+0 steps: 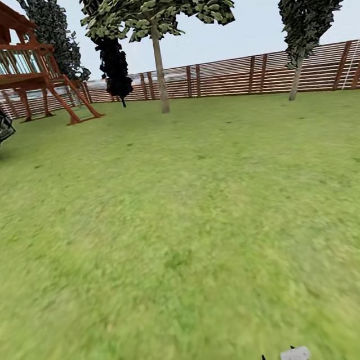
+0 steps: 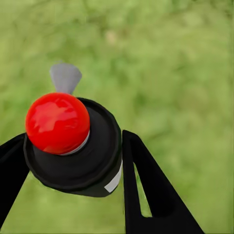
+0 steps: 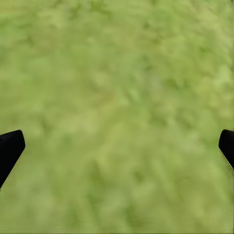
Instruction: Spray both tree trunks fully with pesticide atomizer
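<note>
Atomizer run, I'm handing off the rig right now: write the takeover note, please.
Left claw: shut on the pesticide atomizer, red cap facing the camera.
Right claw: open, nothing in it, over grass.
Trees: pale trunk straight ahead by the fence; leaning trunk further right. Both across the lawn.
Done: atomizer picked up.
Left: drive closer, spray both trunks. No spray visible on either yet.

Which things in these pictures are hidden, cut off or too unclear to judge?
- Pesticide atomizer, left wrist view: its body is hidden behind its own black top and red knob, between the left gripper fingers.
- Right tree, head view: crown top cut by the picture's edge.
- Right gripper, right wrist view: just two fingertips at the edges, spread wide over blurred grass.
- Play tower, head view: roof cut by the corner.
</note>
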Controlling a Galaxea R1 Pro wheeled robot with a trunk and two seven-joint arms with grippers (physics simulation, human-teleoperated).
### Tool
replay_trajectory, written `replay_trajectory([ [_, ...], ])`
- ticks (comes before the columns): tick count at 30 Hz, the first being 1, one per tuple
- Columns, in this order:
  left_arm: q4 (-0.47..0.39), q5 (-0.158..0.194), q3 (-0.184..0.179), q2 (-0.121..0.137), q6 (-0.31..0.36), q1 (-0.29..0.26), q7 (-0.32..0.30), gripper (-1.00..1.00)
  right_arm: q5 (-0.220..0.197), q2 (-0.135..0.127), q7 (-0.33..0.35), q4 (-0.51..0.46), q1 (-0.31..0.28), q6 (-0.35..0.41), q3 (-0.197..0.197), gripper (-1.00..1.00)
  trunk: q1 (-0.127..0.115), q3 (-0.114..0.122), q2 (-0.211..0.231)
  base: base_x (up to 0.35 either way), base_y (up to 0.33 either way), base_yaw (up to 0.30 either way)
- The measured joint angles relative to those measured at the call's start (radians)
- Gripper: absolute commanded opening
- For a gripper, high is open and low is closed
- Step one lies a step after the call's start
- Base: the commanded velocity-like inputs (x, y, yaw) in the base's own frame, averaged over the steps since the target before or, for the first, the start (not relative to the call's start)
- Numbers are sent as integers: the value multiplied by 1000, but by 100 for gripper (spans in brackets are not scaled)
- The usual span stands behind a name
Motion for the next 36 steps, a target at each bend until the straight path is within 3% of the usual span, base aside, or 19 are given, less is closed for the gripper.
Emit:
replay_trajectory([
  [36, 0, 0, 0, 0, 0, 0, 0, -100, 0, 0, 0, 0, 0, 0, 0, 100, 0, 0, 0, 337, 0, 0],
])
